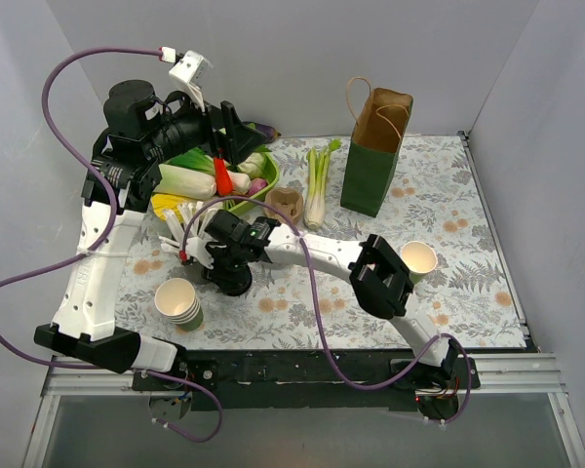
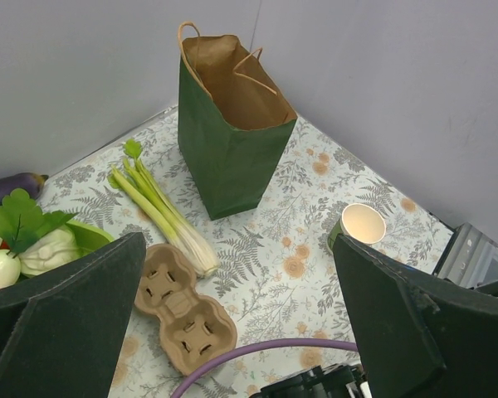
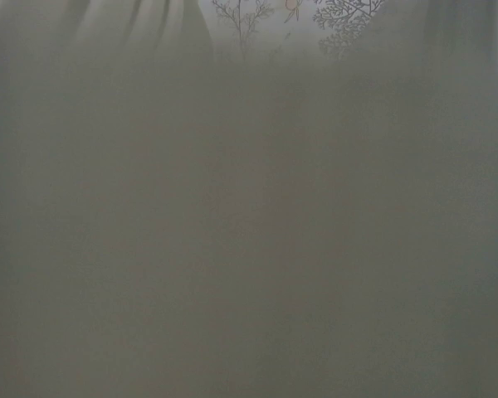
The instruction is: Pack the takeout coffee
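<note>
The takeout coffee point(image 1: 418, 259) is a single dark green paper cup, cream inside and without a lid. It stands at the right of the flowered cloth, also seen in the left wrist view point(image 2: 361, 225). My right arm reaches across to the left, away from that cup. Its gripper point(image 1: 197, 252) sits at a round black stack beside white sticks point(image 1: 178, 232). A blurred grey surface point(image 3: 249, 215) fills the right wrist view and hides the jaws. My left gripper point(image 1: 236, 136) hangs high over the back left with its fingers point(image 2: 415, 323) wide open and nothing between them.
A green paper bag point(image 1: 375, 146) stands open at the back. Leeks point(image 1: 317, 180) and a brown cup carrier point(image 1: 286, 205) lie left of it. A green basket point(image 1: 269, 192) of vegetables is at the back left. A stack of nested green cups point(image 1: 178, 302) stands front left.
</note>
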Controlling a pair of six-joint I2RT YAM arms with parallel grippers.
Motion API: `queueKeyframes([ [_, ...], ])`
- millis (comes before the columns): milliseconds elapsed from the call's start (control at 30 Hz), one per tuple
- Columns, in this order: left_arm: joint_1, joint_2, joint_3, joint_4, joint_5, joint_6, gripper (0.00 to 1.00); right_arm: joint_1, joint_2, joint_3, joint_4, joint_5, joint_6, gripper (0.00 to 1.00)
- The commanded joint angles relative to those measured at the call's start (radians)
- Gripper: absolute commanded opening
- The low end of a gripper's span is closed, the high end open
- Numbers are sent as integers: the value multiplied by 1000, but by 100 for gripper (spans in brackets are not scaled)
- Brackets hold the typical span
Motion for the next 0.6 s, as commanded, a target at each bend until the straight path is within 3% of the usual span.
queueKeyframes([
  [0,3,-11,-10,5,-1,16,98,-12,-156,-98,124,-17,-1,38],
  [200,3,-6,-19,10,16,10,98,-12,-213,-227,209,-22,-39,39],
  [433,3,-4,-22,9,19,9,98,-12,-179,-203,177,-37,-62,29],
  [567,3,-9,-28,7,17,9,98,-12,-144,-186,144,-71,-62,28],
])
